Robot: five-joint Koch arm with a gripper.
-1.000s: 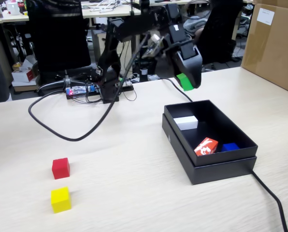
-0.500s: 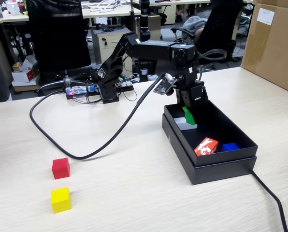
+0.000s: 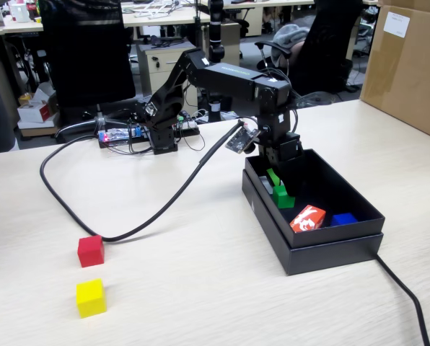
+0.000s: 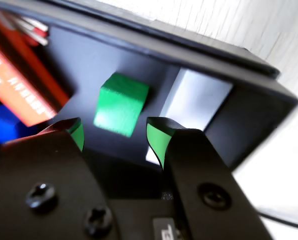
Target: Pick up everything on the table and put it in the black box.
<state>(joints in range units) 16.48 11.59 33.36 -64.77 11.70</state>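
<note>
Green cube (image 4: 121, 103) is lying free in the box (image 3: 323, 241), claw (image 4: 114, 135) open; a straight-up lift is being advised, clearing the rim.

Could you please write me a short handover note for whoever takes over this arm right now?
Gripper: open, empty, poised over the black box with its jaws apart.
Green cube: released, lying inside the box clear of both fingertips, next to the white block and near the red-and-white packet.
Red cube and yellow cube: on the table, at the left of the fixed view, the yellow one nearer the camera.
Done: two of four cubes are boxed.
Left: lift clear of the box, then fetch the red and yellow cubes. Mind the black cable that lies close to the red cube.
</note>
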